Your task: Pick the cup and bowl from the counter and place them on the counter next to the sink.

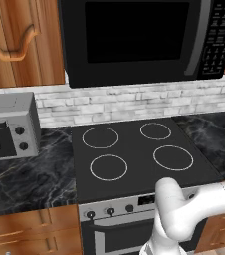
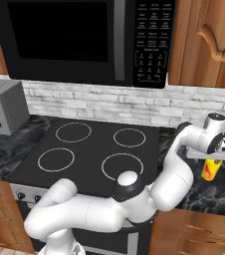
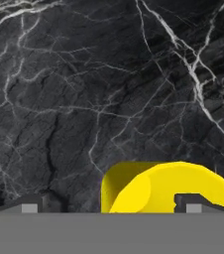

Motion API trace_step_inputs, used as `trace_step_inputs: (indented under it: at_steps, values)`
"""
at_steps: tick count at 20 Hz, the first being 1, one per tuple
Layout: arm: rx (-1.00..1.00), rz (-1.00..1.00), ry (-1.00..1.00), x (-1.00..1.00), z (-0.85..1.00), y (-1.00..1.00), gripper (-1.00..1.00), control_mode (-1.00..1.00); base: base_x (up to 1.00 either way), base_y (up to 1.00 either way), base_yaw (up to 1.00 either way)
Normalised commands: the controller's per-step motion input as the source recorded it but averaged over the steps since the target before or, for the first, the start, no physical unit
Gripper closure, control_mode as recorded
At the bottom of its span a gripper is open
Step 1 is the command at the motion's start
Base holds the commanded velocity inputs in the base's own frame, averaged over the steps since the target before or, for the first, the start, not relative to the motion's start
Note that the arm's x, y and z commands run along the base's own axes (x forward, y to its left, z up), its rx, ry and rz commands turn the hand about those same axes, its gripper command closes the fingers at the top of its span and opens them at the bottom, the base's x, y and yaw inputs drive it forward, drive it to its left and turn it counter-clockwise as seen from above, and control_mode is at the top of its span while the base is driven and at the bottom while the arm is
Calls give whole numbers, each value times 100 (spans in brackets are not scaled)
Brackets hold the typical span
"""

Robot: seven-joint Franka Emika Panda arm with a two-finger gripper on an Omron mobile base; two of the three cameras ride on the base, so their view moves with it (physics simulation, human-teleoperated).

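Cup (image 2: 211, 169): stands upright on the bench (image 2: 219, 191) right of the stovetop (image 2: 92, 149), long axis vertical, mouth upward; in the hand view the yellow cup lies under the right finger; fingers spread wide, not pinching it; microwave (image 2: 84, 40) keypad lettering too small to read.

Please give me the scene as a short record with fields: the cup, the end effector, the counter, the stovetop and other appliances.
cup: yellow cup stands upright on the counter, right of the stovetop
end effector: end effector open, above the cup, one fingertip over its rim; not gripping
counter: black marble counter with pale veins
stovetop: flat black stovetop, four white rings, nothing on it
other appliances: black microwave above the stovetop; silver toaster oven on the counter to its left
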Motion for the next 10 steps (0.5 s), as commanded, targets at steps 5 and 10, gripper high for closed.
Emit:
trace_step_inputs:
  at_steps: [5,10]
  values:
    - [0,0,0,0,0,0,100,-100,0,0,0]
    - [0,0,0,0,0,0,100,-100,0,0,0]
